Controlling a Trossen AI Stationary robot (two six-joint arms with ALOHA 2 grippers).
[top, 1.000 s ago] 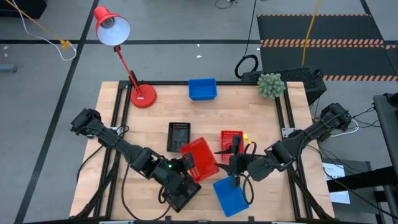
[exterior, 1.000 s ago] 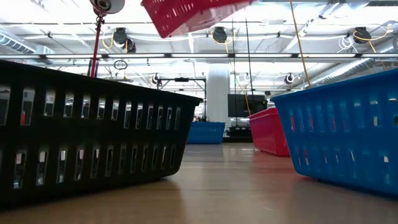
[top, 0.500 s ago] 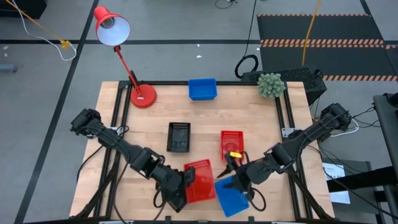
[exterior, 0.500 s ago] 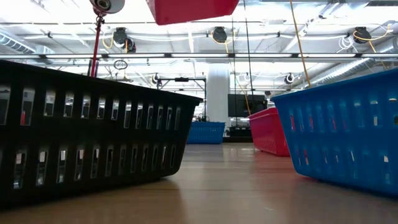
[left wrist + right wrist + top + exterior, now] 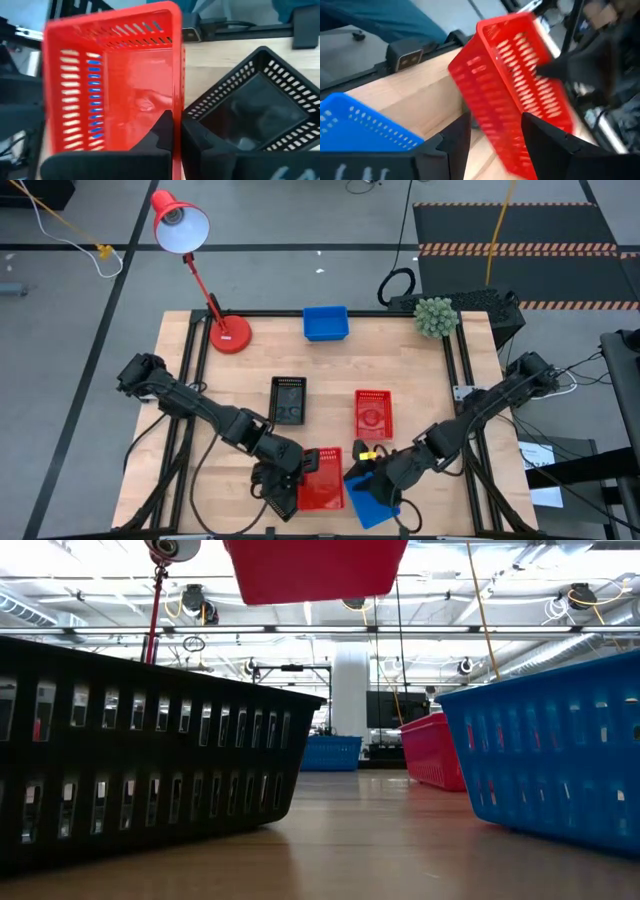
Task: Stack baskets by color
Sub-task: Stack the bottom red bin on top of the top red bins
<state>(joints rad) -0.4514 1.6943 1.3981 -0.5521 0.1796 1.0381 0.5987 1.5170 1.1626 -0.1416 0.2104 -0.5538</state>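
Red basket (image 5: 322,478) empty, left gripper (image 5: 176,131) clamping wall

High view: overhead, facing down at a slant, covering the whole bench (image 5: 420,395) and surrounding floor. Low view: at bench-top height, facing level across the surface into the room, very near a black basket (image 5: 130,750) and a blue basket (image 5: 555,760). Left wrist view: close, looking past its fingers (image 5: 165,131) at the lifted red basket (image 5: 112,80). Right wrist view: close, facing the same red basket. All four views share that basket.
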